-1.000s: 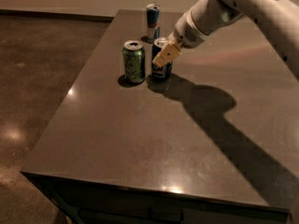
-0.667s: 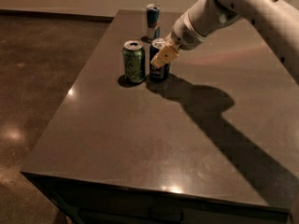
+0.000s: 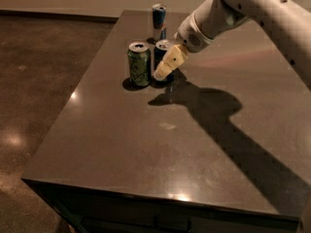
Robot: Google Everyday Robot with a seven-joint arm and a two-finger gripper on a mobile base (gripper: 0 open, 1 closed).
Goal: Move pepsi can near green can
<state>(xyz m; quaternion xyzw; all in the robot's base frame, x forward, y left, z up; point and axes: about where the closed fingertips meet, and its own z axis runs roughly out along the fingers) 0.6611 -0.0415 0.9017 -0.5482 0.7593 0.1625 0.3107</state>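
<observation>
The pepsi can (image 3: pixel 162 57), dark blue with a silver top, stands on the dark table (image 3: pixel 160 140) just right of the green can (image 3: pixel 139 64), almost touching it. My gripper (image 3: pixel 167 66) comes in from the upper right and is open at the pepsi can. One tan finger (image 3: pixel 171 63) lies across the can's front right side; the other is hidden behind it. The green can stands upright and free.
A slimmer, taller blue-and-silver can (image 3: pixel 158 22) stands farther back on the table, behind the two cans. The table's left edge (image 3: pixel 73 91) is close to the green can. My arm (image 3: pixel 252 13) crosses the table's upper right.
My gripper has shifted the pepsi can slightly left, closing the gap to the green can. The green can and the slim can have not moved.
</observation>
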